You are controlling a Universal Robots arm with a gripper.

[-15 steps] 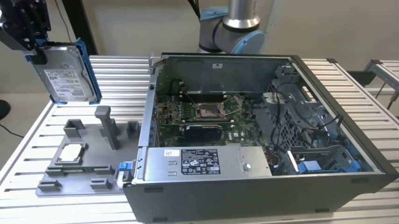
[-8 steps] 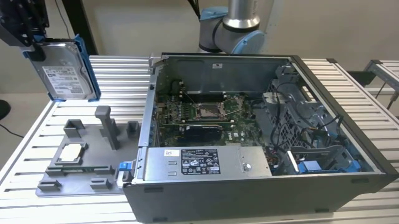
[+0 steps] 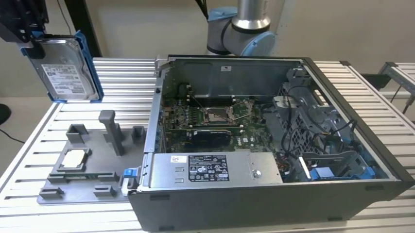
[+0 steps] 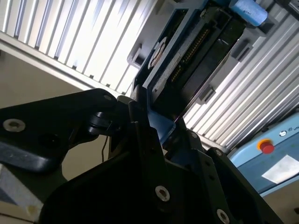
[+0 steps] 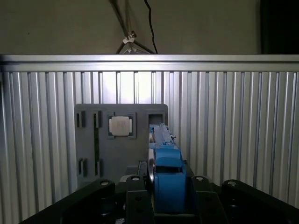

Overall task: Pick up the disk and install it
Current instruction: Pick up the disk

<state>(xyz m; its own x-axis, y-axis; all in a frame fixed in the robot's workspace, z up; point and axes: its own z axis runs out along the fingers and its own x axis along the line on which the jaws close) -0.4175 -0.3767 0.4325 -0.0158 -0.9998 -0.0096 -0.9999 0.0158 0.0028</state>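
The disk (image 3: pixel 65 68), a silver-grey drive with a white label in a blue carrier frame, hangs upright in the air at the exterior view's far left, above the slatted table. My gripper (image 3: pixel 32 43) is shut on its upper corner. In the first wrist view the blue carrier edge (image 5: pixel 164 161) runs between the black fingers of the gripper (image 5: pixel 166 191). The second wrist view shows the disk's dark underside (image 4: pixel 187 60) reaching out from the gripper (image 4: pixel 161 133).
An open computer case (image 3: pixel 165 104) lies in the middle of the table (image 3: pixel 116 77), with a grey box with a black label (image 3: pixel 207 167) and a blue-tabbed bay (image 3: pixel 324 172) inside. A grey fixture plate (image 3: pixel 91 182) holds a small square chip (image 3: pixel 71 159).
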